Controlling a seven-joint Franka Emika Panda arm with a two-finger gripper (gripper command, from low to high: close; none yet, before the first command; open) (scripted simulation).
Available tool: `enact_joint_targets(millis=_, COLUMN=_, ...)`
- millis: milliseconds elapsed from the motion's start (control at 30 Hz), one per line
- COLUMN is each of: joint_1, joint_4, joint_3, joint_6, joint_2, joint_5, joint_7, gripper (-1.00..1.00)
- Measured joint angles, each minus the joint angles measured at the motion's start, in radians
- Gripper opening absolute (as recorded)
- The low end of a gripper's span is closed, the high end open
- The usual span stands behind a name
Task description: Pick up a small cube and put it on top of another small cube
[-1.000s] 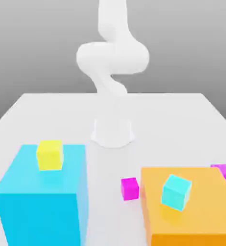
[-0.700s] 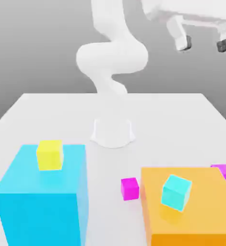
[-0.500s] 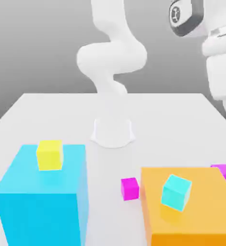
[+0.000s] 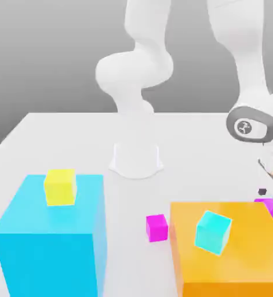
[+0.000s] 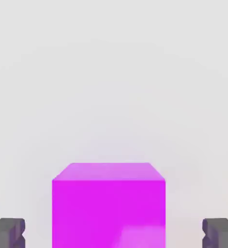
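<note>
Claw (image 5: 114,235) pitched downward, open — seemingly astride the magenta cube (image 5: 108,213) — gripping nothing.

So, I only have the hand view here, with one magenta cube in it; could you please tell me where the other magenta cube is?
Observer: The other magenta cube is on the table, between the big cyan block and the orange block.
Operator: Thank you, and is anything on the orange block?
Observer: Yes, a light-cyan cube.
Operator: Could you also check the big cyan block for me?
Observer: A small yellow cube rests on top of it.
</note>
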Motion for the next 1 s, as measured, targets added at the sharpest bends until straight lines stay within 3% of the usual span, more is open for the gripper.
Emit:
enact_joint_targets(millis=200, joint_1=0.003, joint_4=0.001, joint_3=-0.004, joint_6=0.004, joint_2=0.007, joint_5=-0.006, joint_7=0.004, gripper=-1.00)
enact_joint_targets(millis=433, joint_1=-0.080, joint_4=-0.006, joint_3=0.071, joint_6=-0.170, joint_2=-0.206, joint_5=0.169, joint_7=-0.130, gripper=-1.00)
enact_joint_targets(millis=700, joint_1=-0.410, joint_4=0.157, joint_3=-0.107, joint_6=-0.500, joint_2=-0.424, joint_5=0.249, joint_7=-0.435, gripper=-1.00)
enact_joint_targets(millis=1000, joint_1=-0.623, joint_4=0.292, joint_3=-0.360, joint_6=-0.816, joint_2=-0.600, joint_5=0.252, joint_7=-0.703, gripper=-1.00)
